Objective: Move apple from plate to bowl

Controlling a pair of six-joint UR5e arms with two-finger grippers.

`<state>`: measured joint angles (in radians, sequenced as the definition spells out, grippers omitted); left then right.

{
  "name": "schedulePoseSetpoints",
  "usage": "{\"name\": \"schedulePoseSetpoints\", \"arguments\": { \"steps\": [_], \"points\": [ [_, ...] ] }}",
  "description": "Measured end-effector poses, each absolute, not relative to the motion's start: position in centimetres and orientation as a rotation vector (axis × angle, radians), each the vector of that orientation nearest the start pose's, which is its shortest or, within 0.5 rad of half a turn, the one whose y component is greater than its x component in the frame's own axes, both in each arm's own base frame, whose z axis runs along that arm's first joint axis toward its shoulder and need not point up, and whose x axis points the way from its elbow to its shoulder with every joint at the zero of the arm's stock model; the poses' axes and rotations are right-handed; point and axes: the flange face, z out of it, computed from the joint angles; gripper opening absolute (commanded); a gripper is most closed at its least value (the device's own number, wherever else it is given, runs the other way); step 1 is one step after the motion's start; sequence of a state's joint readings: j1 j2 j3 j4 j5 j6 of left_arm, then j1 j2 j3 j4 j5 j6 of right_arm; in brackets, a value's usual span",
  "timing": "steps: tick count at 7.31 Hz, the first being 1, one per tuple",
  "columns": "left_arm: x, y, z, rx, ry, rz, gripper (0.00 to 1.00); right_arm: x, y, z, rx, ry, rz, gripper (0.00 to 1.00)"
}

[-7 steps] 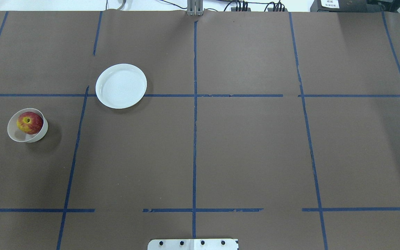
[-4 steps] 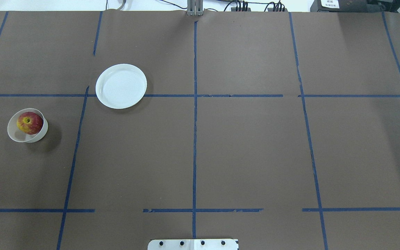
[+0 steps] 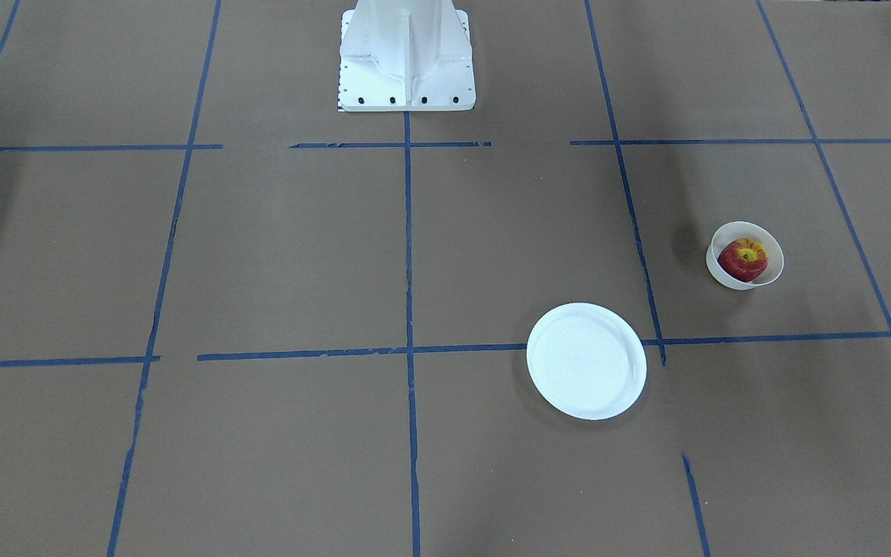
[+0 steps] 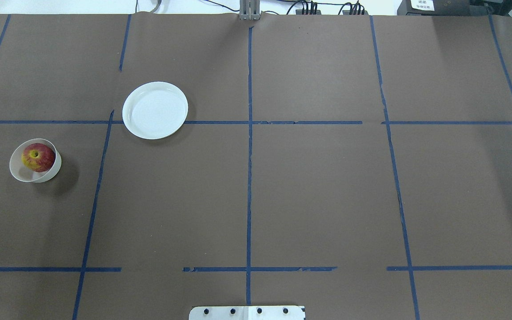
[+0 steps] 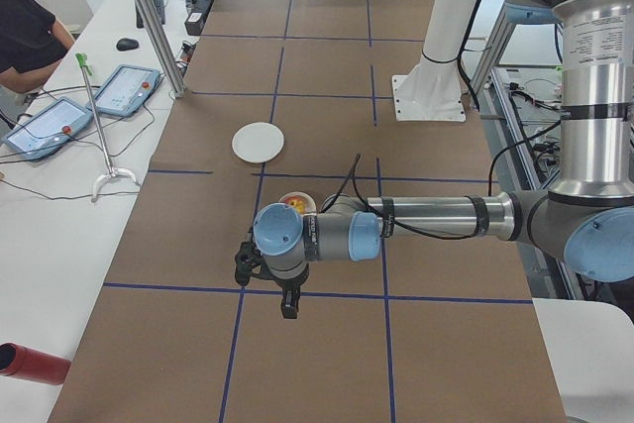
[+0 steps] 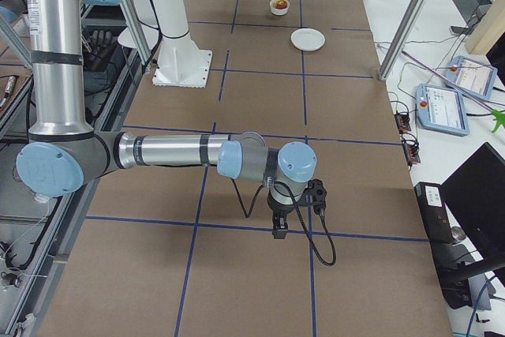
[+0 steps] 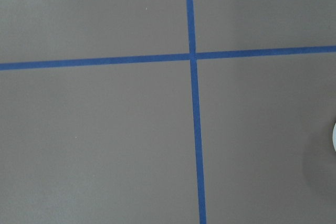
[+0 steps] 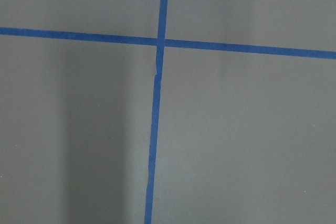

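Observation:
The red apple with its yellow stem patch sits inside the small cream bowl at the table's left side; both also show in the front-facing view, apple in bowl. The flat white plate lies empty further back and to the right. My left gripper hangs over the brown table just short of the bowl, apart from it. My right gripper hangs over the table's far right end. Both show only in side views, so I cannot tell whether they are open or shut.
The white robot pedestal stands at the table's near middle edge. Blue tape lines grid the brown cover. Two tablets, a metal post and a red cylinder lie on the operators' white side table.

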<state>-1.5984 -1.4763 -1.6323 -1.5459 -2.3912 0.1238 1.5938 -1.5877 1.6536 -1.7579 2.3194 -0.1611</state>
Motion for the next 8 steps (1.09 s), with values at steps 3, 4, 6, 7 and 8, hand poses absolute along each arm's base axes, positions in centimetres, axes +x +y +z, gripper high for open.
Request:
{"name": "schedulePoseSetpoints", "arguments": {
  "steps": [3,4,6,7,8],
  "points": [
    [-7.41,-44.56,67.24,0.016,0.802,0.092,1.0,7.64,-47.27,64.61,-0.046,-0.755,-0.086,1.0],
    [-7.43,-44.55,67.26,0.015,0.801,0.092,1.0,7.64,-47.27,64.61,-0.046,-0.755,-0.086,1.0],
    [-7.43,-44.57,67.29,0.015,0.801,0.092,1.0,7.64,-47.27,64.61,-0.046,-0.755,-0.086,1.0],
    [-7.45,-44.63,67.25,0.015,0.801,0.091,1.0,7.64,-47.27,64.61,-0.046,-0.755,-0.086,1.0],
    [-7.47,-44.7,67.18,0.016,0.801,0.09,1.0,7.64,-47.27,64.61,-0.046,-0.755,-0.086,1.0]
  ]
}}
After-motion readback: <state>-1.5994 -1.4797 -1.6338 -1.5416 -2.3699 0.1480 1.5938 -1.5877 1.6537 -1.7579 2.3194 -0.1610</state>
